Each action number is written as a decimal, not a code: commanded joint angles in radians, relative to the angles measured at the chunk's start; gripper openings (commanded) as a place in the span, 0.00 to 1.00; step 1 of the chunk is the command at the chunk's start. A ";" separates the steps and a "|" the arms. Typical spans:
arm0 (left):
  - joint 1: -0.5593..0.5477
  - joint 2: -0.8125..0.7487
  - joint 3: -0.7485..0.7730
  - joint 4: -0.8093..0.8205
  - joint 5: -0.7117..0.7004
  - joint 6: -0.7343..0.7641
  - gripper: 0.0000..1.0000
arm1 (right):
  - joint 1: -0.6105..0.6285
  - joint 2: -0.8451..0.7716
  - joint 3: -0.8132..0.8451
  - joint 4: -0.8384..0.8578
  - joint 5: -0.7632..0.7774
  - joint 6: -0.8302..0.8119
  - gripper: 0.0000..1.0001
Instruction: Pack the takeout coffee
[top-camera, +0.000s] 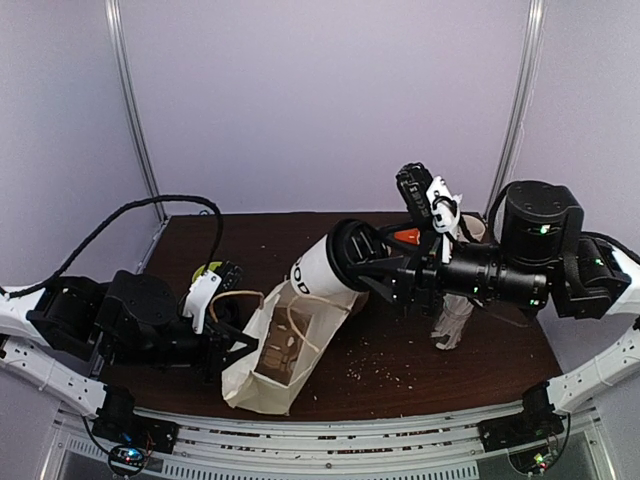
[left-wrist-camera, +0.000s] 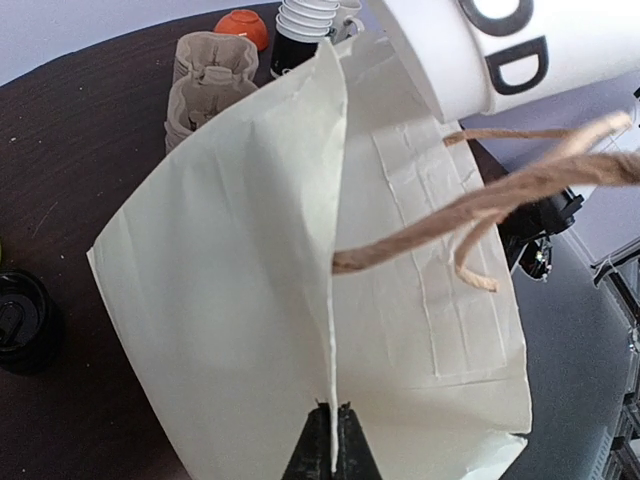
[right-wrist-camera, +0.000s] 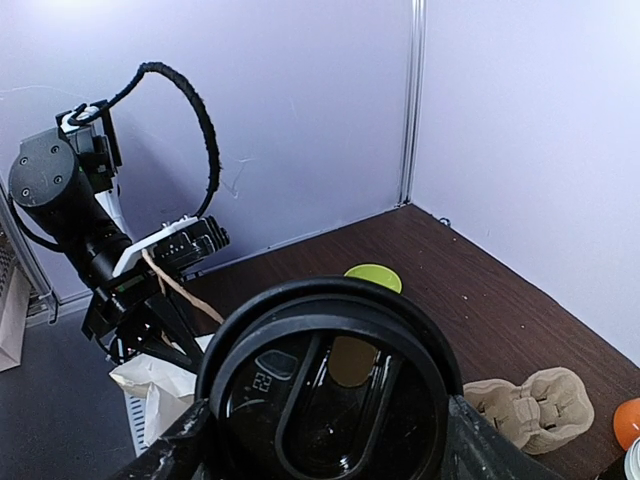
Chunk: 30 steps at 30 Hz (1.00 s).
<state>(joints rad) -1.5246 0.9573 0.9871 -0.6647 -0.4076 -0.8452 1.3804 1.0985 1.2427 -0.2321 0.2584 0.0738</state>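
Above a dark table (top-camera: 400, 350), the right gripper (top-camera: 354, 268) clasps the takeout coffee (top-camera: 318, 268) by its lidded end, base tilted toward a paper bag (top-camera: 262, 375). Twine handles (left-wrist-camera: 500, 195) cross the bag's mouth. The left gripper (left-wrist-camera: 332, 445) pinches the bag's edge. Black letters "OD" show on the cup; a pulp cup carrier (left-wrist-camera: 205, 85) lies beyond.
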 joint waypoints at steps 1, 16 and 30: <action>0.004 0.006 0.023 0.007 0.015 0.019 0.00 | -0.006 0.012 -0.005 -0.010 0.026 -0.010 0.48; 0.004 -0.020 0.010 0.028 0.018 0.021 0.00 | -0.033 0.118 0.095 -0.189 -0.147 -0.062 0.45; 0.004 -0.018 0.005 0.019 0.018 0.010 0.00 | -0.056 0.012 0.124 -0.175 -0.160 -0.026 0.46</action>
<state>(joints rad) -1.5238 0.9466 0.9894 -0.6647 -0.3954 -0.8402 1.3289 1.1343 1.3315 -0.3920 0.1417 0.0292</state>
